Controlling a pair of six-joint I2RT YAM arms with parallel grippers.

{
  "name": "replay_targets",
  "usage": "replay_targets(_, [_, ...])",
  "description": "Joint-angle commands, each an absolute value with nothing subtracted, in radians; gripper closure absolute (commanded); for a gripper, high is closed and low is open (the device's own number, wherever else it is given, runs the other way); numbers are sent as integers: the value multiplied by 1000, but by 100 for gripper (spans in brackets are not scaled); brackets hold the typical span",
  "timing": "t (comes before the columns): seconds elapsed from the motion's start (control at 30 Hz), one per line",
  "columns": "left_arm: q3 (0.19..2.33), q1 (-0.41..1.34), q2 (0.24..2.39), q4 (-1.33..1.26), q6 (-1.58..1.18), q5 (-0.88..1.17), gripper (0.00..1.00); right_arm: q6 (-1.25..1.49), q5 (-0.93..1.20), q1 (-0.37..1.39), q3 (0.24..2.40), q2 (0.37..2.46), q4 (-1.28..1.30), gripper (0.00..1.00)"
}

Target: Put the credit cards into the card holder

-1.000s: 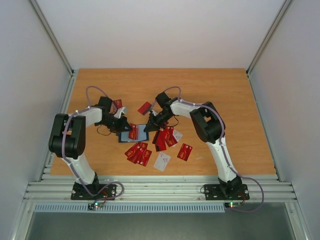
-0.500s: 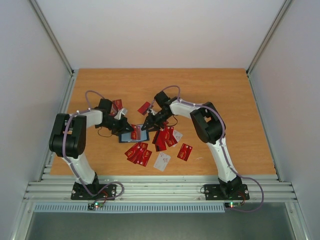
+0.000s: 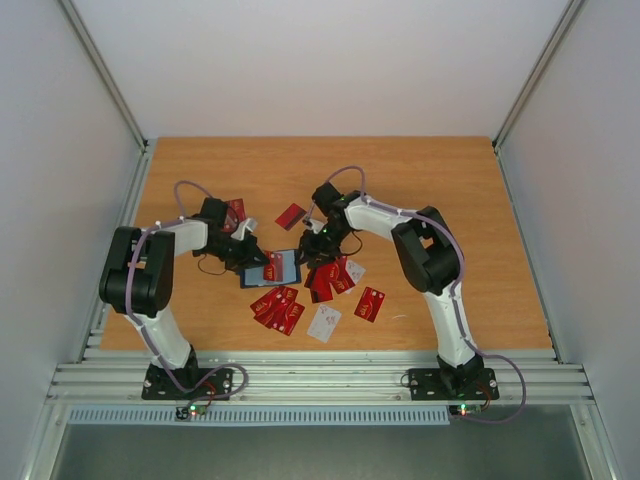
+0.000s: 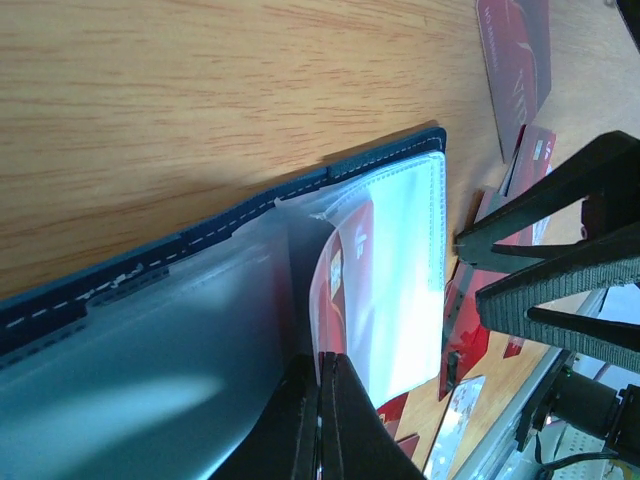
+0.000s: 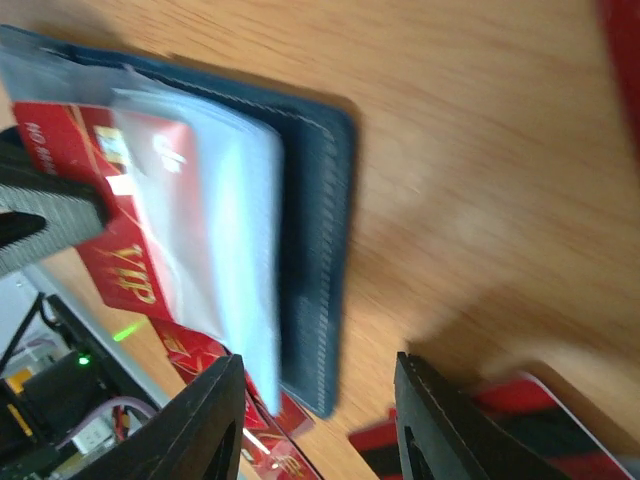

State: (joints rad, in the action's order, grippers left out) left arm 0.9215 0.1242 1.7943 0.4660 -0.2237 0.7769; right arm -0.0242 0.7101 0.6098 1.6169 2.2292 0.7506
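The navy card holder lies open on the table. My left gripper is shut on one of its clear inner sleeves, holding it up; a red card sits in that sleeve. My right gripper is open and empty just right of the holder, with its jaws wide apart in the right wrist view above the holder's navy edge. Loose red credit cards lie in front of the holder and to its right, with a white one among them.
More red cards lie apart: one behind the holder, one by the left arm, one at the right front. The right gripper's black fingers show close to the holder in the left wrist view.
My right gripper moved left over the holder, then drew back a little to the right, open. The red card still shows on the holder. My left gripper stayed shut on the sleeve.
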Motion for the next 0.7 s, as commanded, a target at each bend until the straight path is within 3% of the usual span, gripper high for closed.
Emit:
replay_targets(0.0, [911, 139, 1804, 530, -197, 678, 100, -45, 620, 606, 1550, 2149, 795, 60])
replay_targets(0.43, [931, 154, 1810, 543, -208, 669, 100, -10, 667, 633, 1560, 2216, 730, 86])
replay_targets(0.67, [934, 158, 1811, 544, -214, 668, 100, -9, 664, 642, 1585, 2273, 732, 94])
